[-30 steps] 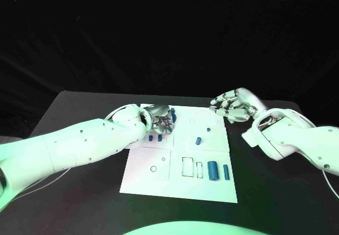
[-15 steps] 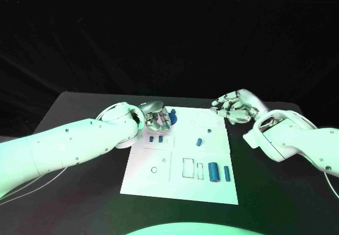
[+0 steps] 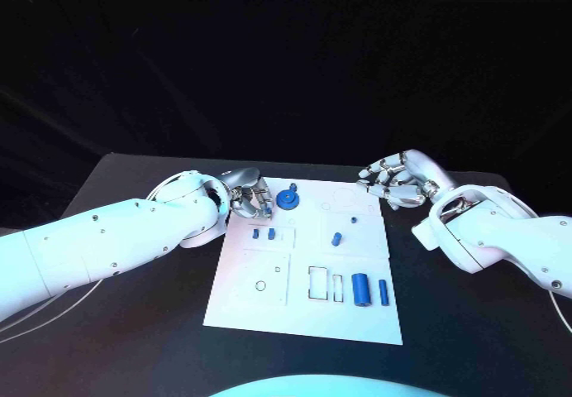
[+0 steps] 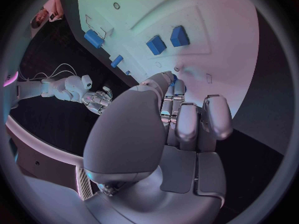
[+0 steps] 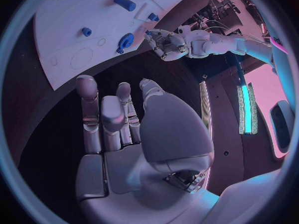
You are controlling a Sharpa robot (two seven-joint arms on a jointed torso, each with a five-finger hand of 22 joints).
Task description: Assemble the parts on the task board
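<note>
The white task board (image 3: 269, 289) lies mid-table with several blue parts on it. A round blue part (image 3: 288, 201) stands near its far left corner, seen as well as the round blue part (image 5: 126, 40) from the right wrist. My left hand (image 3: 247, 199) hovers just left of that part, apart from it and holding nothing; its fingers (image 4: 187, 119) reach toward the board (image 4: 212, 20). Two small blue blocks (image 3: 262, 234) sit just in front of it. My right hand (image 3: 393, 182) is off the board's far right corner, empty, with its fingers (image 5: 102, 119) stretched out.
A thick blue cylinder (image 3: 359, 289) and a thin one (image 3: 382, 290) stand near the board's front right beside rectangular slots (image 3: 317, 281). Two small blue pieces (image 3: 336, 240) lie mid-board. A ring-shaped hole (image 3: 260, 286) is at the front left. Black table (image 3: 131, 331) surrounds the board.
My left hand has drawn back to the left off the round blue part, which now stands uncovered on the board. The right hand has barely moved.
</note>
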